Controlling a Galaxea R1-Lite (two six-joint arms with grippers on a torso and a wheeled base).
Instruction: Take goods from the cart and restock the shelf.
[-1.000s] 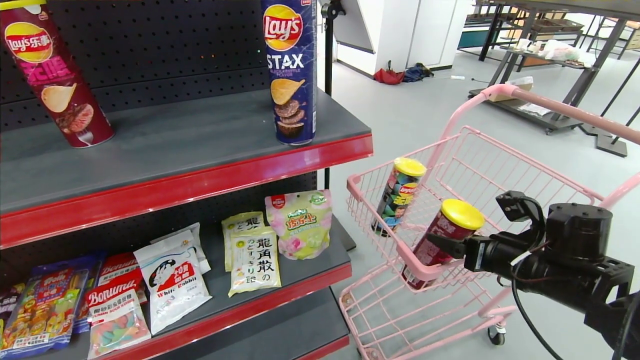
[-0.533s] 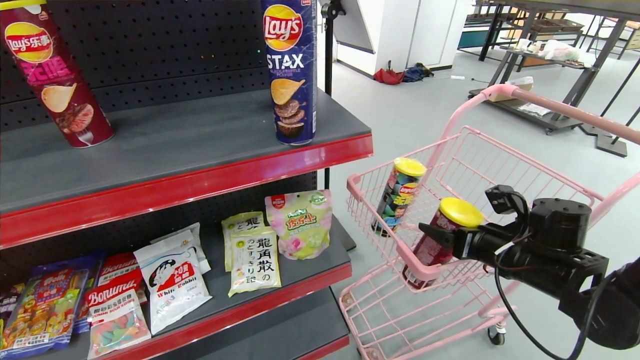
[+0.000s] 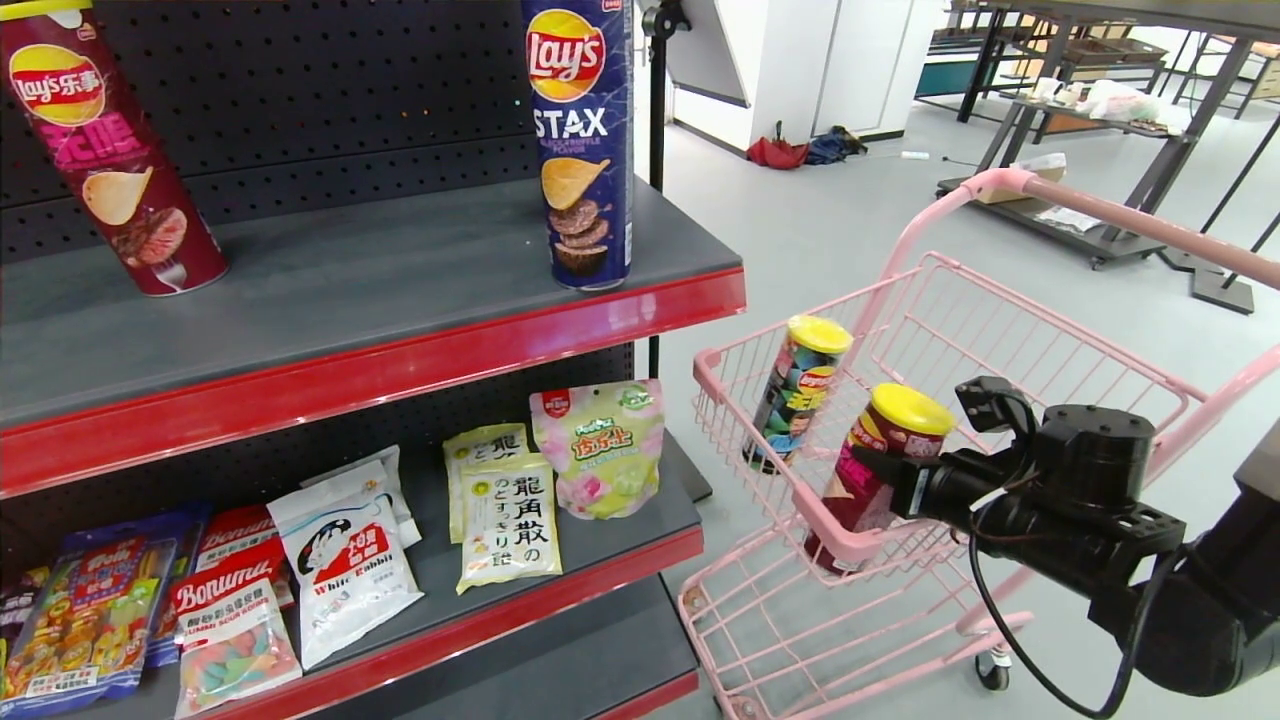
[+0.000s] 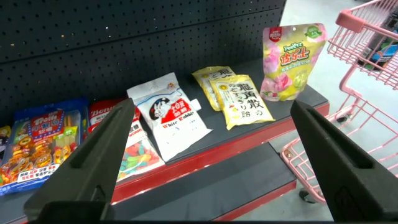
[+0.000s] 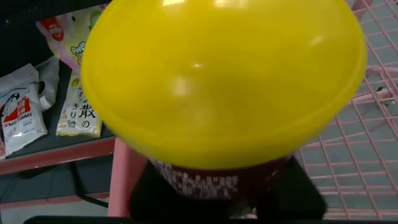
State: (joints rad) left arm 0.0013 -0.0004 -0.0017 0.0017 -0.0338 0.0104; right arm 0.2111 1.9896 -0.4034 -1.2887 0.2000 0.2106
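Here, in the head view, the right tool (image 3: 878, 468) reaches into the pink cart (image 3: 770, 455) and is pinched on the red can (image 3: 850, 500) just under its yellow lid (image 3: 910, 409). The red can leans against the cart's near rim, its base down inside the basket. A second can (image 3: 800, 390), multicoloured with its own yellow top, stands tilted in the cart's corner nearest the shelving. On the upper shelf (image 3: 380, 270) a blue tube of crisps (image 3: 580, 150) stands upright at the right end and a maroon tube (image 3: 120, 170) leans at the left. The lower shelf (image 3: 600, 560) carries flat snack bags, among them a white bag (image 3: 345, 570).

In the left wrist view, the left tool (image 4: 208, 155) hangs before the lower shelf (image 4: 292, 102) with its fingers (image 4: 93, 168) spread wide and nothing between them. The white bag (image 4: 171, 115) and a pink and green pouch (image 4: 291, 59) lie beyond; the cart (image 4: 367, 37) stands to one side.

In the right wrist view, the yellow lid (image 5: 224, 81) looms close, with the red can (image 5: 211, 180) beneath it clamped in the right tool (image 5: 211, 202). The cart's wire (image 5: 360, 162) shows behind.
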